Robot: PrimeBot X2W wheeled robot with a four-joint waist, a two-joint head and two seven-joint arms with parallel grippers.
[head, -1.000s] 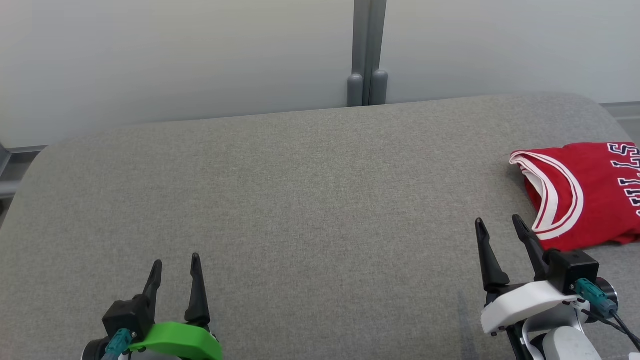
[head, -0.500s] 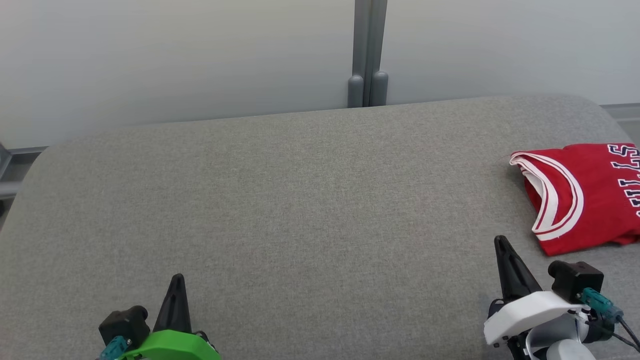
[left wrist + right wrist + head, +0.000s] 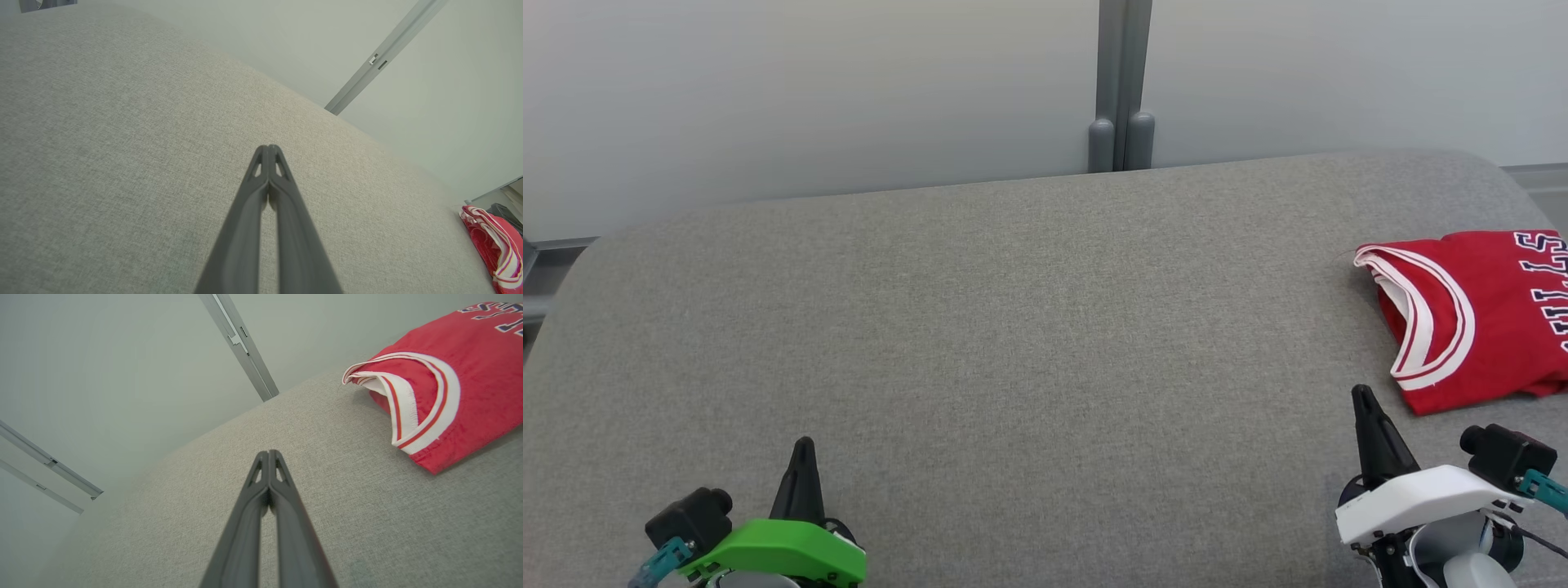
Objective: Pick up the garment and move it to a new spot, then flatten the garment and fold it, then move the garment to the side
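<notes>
Both end effectors are clenched and empty. Your left end effector (image 3: 803,447), on the green housing, has its two dark fingers pressed tip to tip over bare cloth at the near left of the grey woven-fabric surface (image 3: 1013,327). Your right end effector (image 3: 1362,396), on the white housing, is likewise pinched together on nothing, at the near right.

The red sleeveless jersey with white-and-red banded trim (image 3: 1478,318) lies folded at the far right of the surface. It is well apart from the left end effector and near the right one without touching it. In my judgement the fold and the move aside look done.

Findings on risk:
1. The jersey's near corner sits just beyond the right fingertips. Any forward or rightward drift of that arm, once lowered, could nudge the corner and skew the fold.
2. The banded opening gapes toward the middle of the surface, its layers loose. A pointed fingertip passing there could hook the band and drag the top layer open.
3. The jersey runs past the right border of the head view, so you cannot tell how close its far side lies to the surface's edge. A push from the left could slide it over.
4. Both pairs of fingertips appear well above the woven cover, but a long downward move could catch the weave.
</notes>
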